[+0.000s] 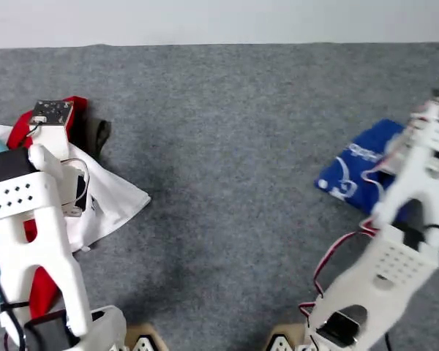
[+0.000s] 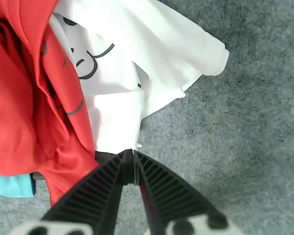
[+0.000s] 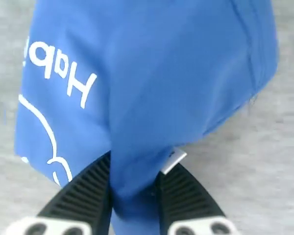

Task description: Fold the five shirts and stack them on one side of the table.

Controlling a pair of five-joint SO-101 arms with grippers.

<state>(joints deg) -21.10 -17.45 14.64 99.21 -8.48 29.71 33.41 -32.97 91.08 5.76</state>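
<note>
The left gripper (image 2: pixel 133 162) is pressing its jaws together with no cloth visibly between them. Its tips are hovering over the hem of the white shirt (image 2: pixel 137 54), which is spreading ahead of it on the grey table (image 2: pixel 235 147). The red shirt (image 2: pixel 19 98) is bunching just beside the tips, with a teal shirt (image 2: pixel 10 185) peeking out at its edge. The right gripper (image 3: pixel 133 171) is clamping a fold of the blue shirt (image 3: pixel 152 63), whose printed body is stretching away in front of it.

Partial white lettering stands on the blue shirt (image 3: pixel 152 73); no whole word shows.
</note>
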